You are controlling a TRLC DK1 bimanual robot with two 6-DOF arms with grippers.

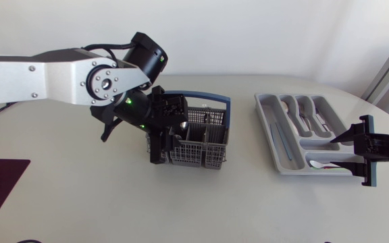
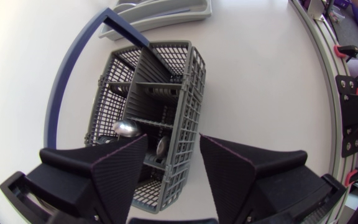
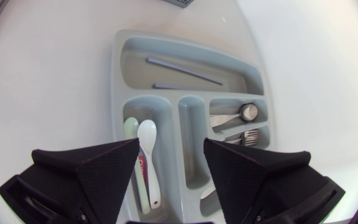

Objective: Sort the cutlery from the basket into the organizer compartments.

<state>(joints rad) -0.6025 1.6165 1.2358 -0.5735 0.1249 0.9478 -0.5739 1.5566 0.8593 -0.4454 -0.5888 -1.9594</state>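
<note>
Grey mesh plastic cutlery basket with blue handle (image 1: 204,135) sits mid-table with a metal spoon (image 2: 127,128) inside. Left gripper (image 1: 162,143) hangs over its left end, jaws open, empty. Grey plastic organizer tray (image 1: 265,118) lies near the table's right edge. Right gripper (image 1: 346,152) is over the tray's white spoon (image 3: 148,149), jaws open.

Silver-grey links (image 1: 39,77), black joints (image 1: 147,57), black wedge-fingered left pincer (image 2: 173,138)

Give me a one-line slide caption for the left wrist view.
Left gripper open above the grey cutlery basket, a spoon showing in one compartment, the organizer beyond.
</note>
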